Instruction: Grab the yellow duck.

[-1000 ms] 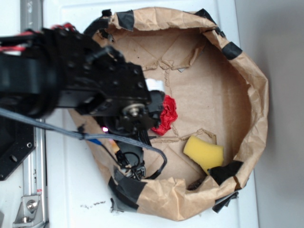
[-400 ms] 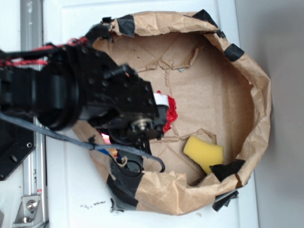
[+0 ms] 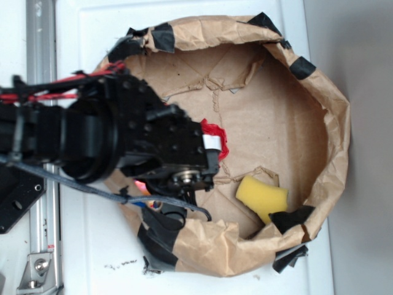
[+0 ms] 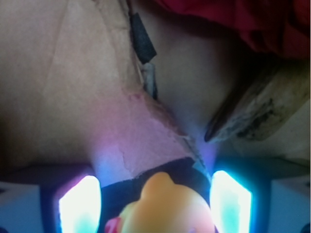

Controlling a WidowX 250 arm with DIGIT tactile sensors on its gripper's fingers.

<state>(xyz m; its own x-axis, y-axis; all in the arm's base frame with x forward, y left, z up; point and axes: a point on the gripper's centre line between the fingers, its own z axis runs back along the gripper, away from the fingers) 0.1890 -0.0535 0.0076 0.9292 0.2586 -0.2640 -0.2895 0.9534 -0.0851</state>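
Claw (image 4: 155, 206) open, fingers (image 4: 80, 204) straddling the duck (image 4: 165, 208), which sits between them at 6 o'clock in the wrist view: lined up for a pinch, not gripped yet. Red ball (image 4: 252, 19) at 1 o'clock. Outside view: arm hides the duck (sponge (image 3: 262, 196) at 4 o'clock, well apart).

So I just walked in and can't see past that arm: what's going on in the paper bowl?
The robot arm is reaching down into the paper bowl after the duck. From outside, the arm hides the duck; only the red ball and the sponge show. The wrist view has the duck right between the lit fingers of the gripper, with the red ball beyond. Whether the fingers are touching it, I cannot tell.
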